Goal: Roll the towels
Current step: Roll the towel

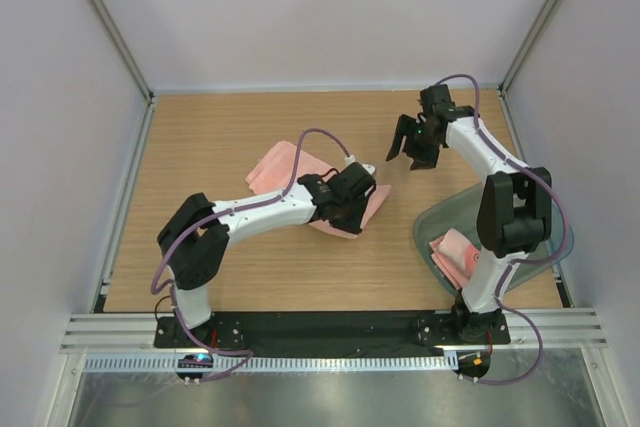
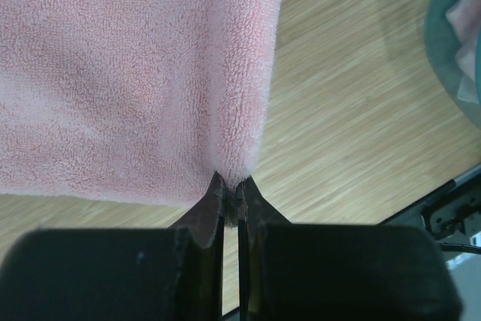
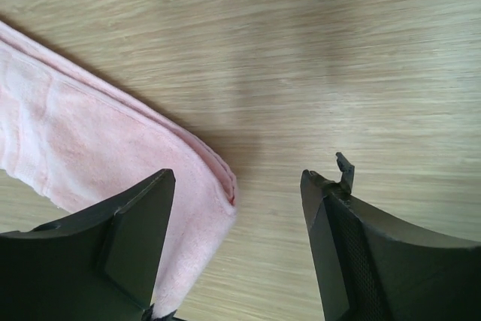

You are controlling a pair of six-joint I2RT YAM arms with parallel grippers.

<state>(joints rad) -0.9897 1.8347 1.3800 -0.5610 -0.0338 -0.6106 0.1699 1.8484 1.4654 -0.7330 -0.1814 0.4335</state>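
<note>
One salmon-pink towel (image 1: 275, 169) lies on the wooden table at the centre, partly under my left arm. My left gripper (image 1: 355, 202) is shut on it, and the left wrist view shows the towel (image 2: 135, 73) pinched by a folded edge between the closed fingertips (image 2: 229, 186). My right gripper (image 1: 412, 150) hangs open above the table, right of that towel. In the right wrist view the towel's folded end (image 3: 90, 148) lies by the left finger, with nothing between the fingers of the gripper (image 3: 239, 178). A second towel (image 1: 455, 255) lies in the tub.
A translucent grey-green plastic tub (image 1: 432, 222) stands at the right, close to the right arm's base, and its rim shows in the left wrist view (image 2: 451, 58). Metal frame posts and white walls border the table on the left, back and right.
</note>
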